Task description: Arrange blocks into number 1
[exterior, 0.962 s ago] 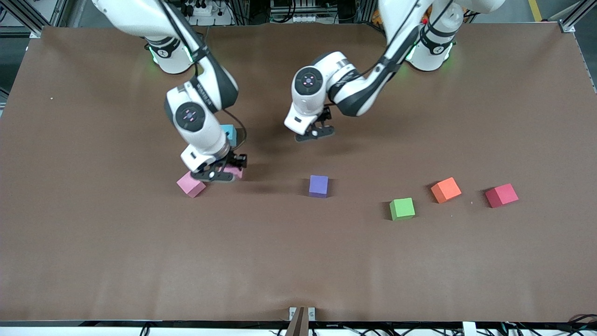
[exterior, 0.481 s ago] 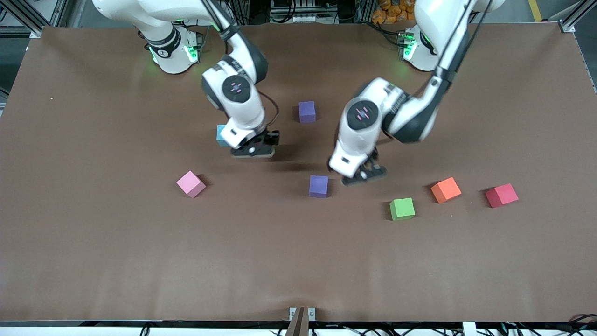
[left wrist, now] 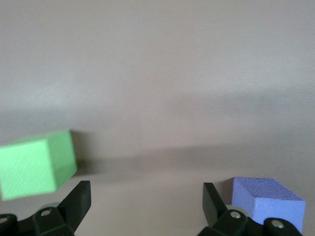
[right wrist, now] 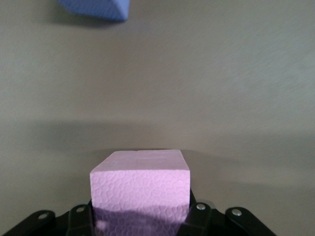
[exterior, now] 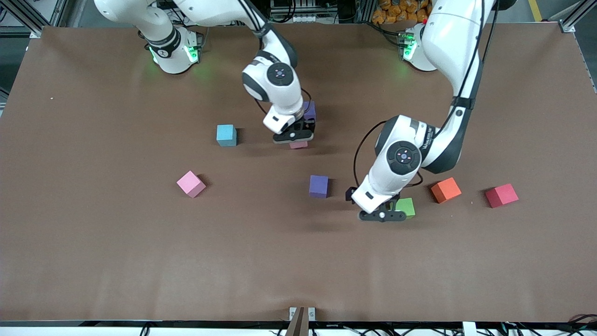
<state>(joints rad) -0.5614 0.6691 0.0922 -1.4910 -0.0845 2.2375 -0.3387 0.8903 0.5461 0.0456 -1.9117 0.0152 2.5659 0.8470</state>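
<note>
Carried pink block, wrist and front views

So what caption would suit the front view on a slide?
Right gripper carries a pink block; open left gripper hovers beside the green block.

Green block partly hidden by left gripper.

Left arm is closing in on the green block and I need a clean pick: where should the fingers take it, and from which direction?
Take the green block from straight above, the fingers on two opposite flat side faces. It rests flat on the table with nothing touching it; the orange cube stands apart. The open left gripper sits off its edge, so centre it over the block first.
</note>
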